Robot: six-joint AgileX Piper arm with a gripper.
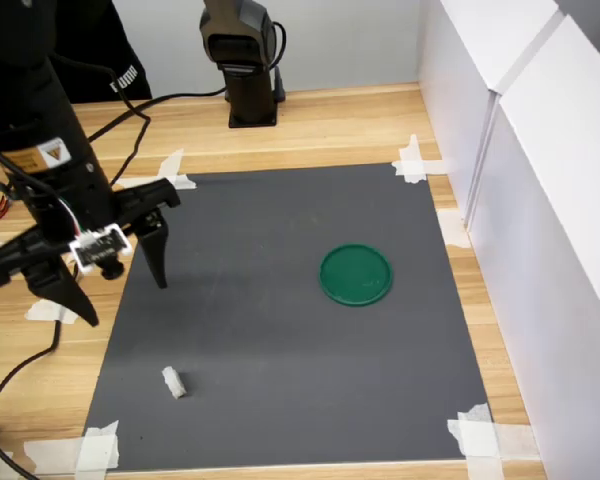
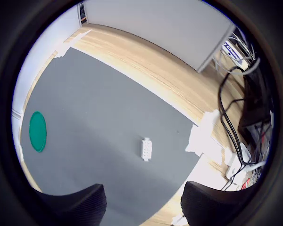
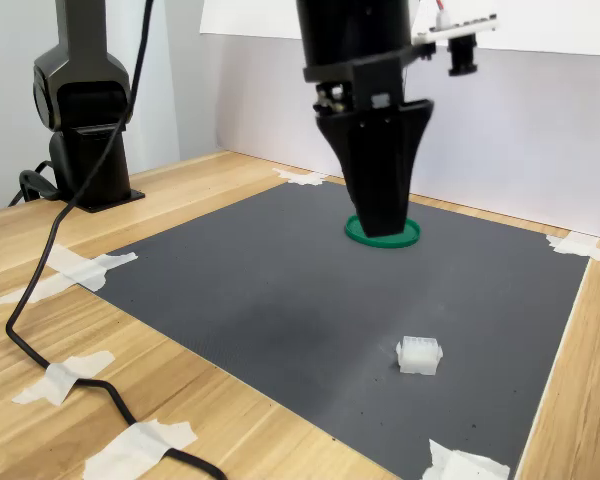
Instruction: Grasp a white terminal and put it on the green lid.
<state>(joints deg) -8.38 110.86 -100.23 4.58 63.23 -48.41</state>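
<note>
The white terminal (image 1: pixel 174 382) is a small blocky piece lying on the grey mat (image 1: pixel 280 330) near its front left corner in the first exterior view; the wrist view shows the terminal (image 2: pixel 145 149) as well, and it sits low on the mat in the second exterior view (image 3: pixel 419 354). The green lid (image 1: pixel 356 274) lies flat toward the mat's right of centre, with nothing on it. My gripper (image 1: pixel 115 282) hangs open above the mat's left edge, behind the terminal and apart from it, empty. In the second exterior view the gripper (image 3: pixel 382 222) hides part of the lid (image 3: pixel 405 238).
A black arm base (image 1: pixel 248 70) stands on the wooden table behind the mat. White panels (image 1: pixel 540 200) wall off the first exterior view's right. A black cable (image 3: pixel 40 290) trails along the table, and tape scraps (image 1: pixel 412 162) hold the mat's corners.
</note>
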